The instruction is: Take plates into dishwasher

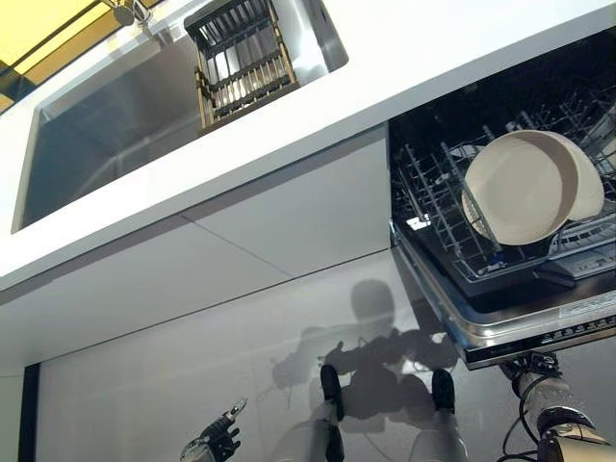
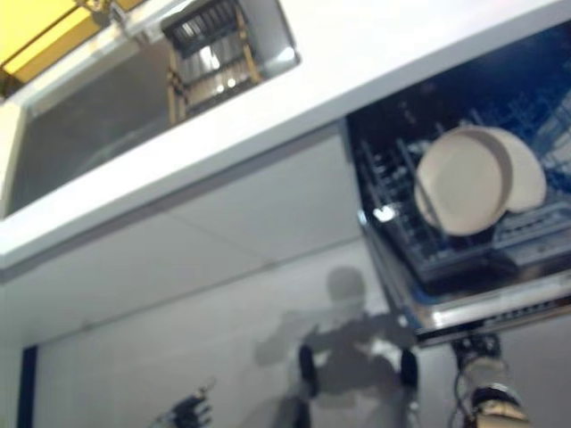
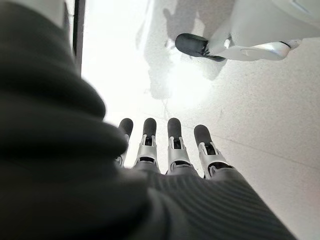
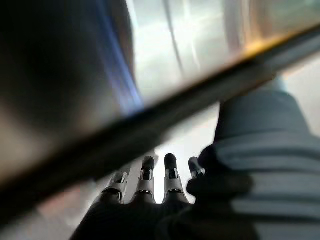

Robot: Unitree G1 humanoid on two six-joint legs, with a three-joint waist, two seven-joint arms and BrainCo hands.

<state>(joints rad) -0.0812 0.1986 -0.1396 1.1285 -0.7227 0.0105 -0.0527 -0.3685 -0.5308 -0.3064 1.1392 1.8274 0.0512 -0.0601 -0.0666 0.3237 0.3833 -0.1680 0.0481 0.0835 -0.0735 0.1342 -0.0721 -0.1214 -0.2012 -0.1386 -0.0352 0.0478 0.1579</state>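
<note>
2 plates (image 1: 527,188) stand on edge in the dishwasher rack (image 1: 452,236) to drain; left hand (image 3: 170,150) and right hand (image 4: 150,185) hang empty, fingers straight.

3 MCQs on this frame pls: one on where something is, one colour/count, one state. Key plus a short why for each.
1. Where are the plates?
A. in the sink
B. in the dishwasher rack
C. on the counter

2. What colour are the plates?
A. cream-white
B. blue
C. black

3. How is the left hand?
A. shut on a plate
B. open, holding nothing
C. curled round the rack

Key:
1 B, they stand on edge in the dark wire dishwasher rack of the pulled-out dishwasher.
2 A, both faces look cream-white against the dark rack.
3 B, its wrist view shows straight fingers over bare floor.

The right hand hangs below the dishwasher door, also empty.
</note>
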